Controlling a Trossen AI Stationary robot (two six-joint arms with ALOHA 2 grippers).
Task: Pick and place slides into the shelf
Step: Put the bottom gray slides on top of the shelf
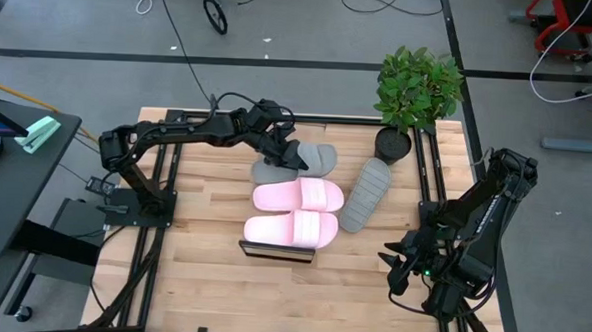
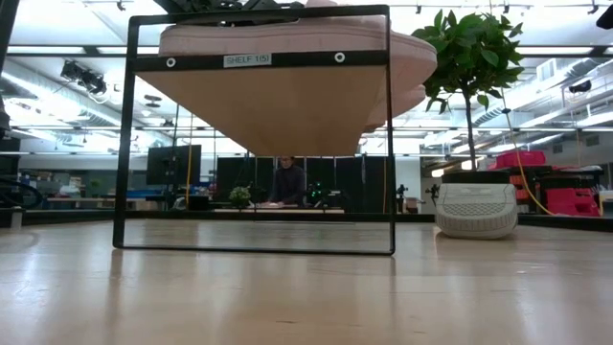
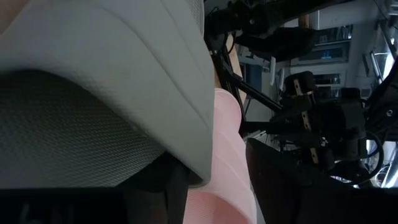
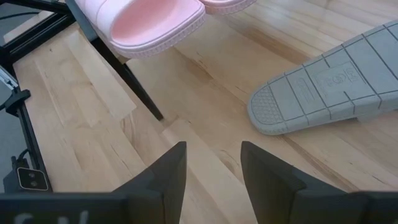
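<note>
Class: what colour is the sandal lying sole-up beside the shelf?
Grey sandal; the high view shows it best.

- two slides (image 1: 296, 212): pale pink
- upright slide (image 1: 298, 161): grey, fine mesh texture on strap
- flipped slide (image 1: 366, 194): grey, grid-ribbed sole
- shelf (image 2: 254, 132): black frame, light wood underside, white label
- table (image 1: 201, 272): light wood planks
- plant (image 1: 416, 86): green, dark pot

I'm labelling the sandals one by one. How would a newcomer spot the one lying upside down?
Find the potted plant at the table's far right corner. Just in front of its pot lies a grey slide, beside the two pink slides; it alone shows its ridged sole.
</note>
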